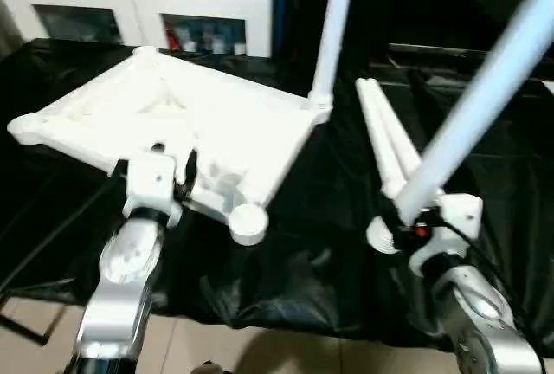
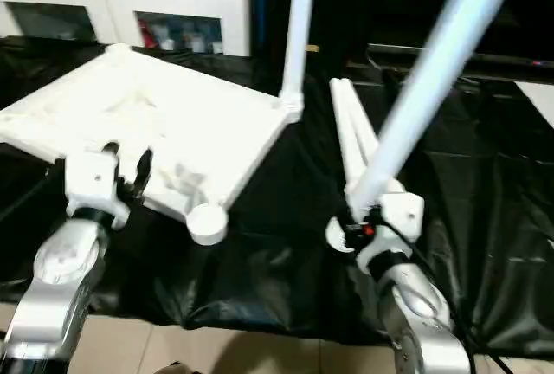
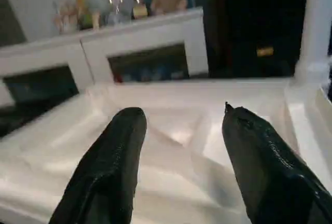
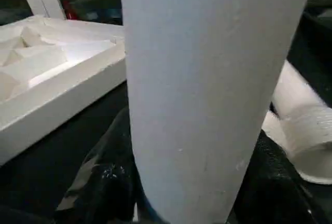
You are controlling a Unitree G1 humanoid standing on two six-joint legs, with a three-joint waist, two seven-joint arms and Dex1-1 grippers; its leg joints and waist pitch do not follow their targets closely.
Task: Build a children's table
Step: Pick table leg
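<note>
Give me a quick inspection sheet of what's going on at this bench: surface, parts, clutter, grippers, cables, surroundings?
Surface: black-covered work table, cloth wrinkled.
Job's things: white table top lying underside up; one leg standing in its far corner socket; two spare legs lying beside it; another leg held tilted.
Clutter: nothing seen.
Grippers: left gripper open at the top's near edge; right gripper shut on the tilted leg.
Cables: black cable along the right forearm.
Surroundings: white cabinet behind.
</note>
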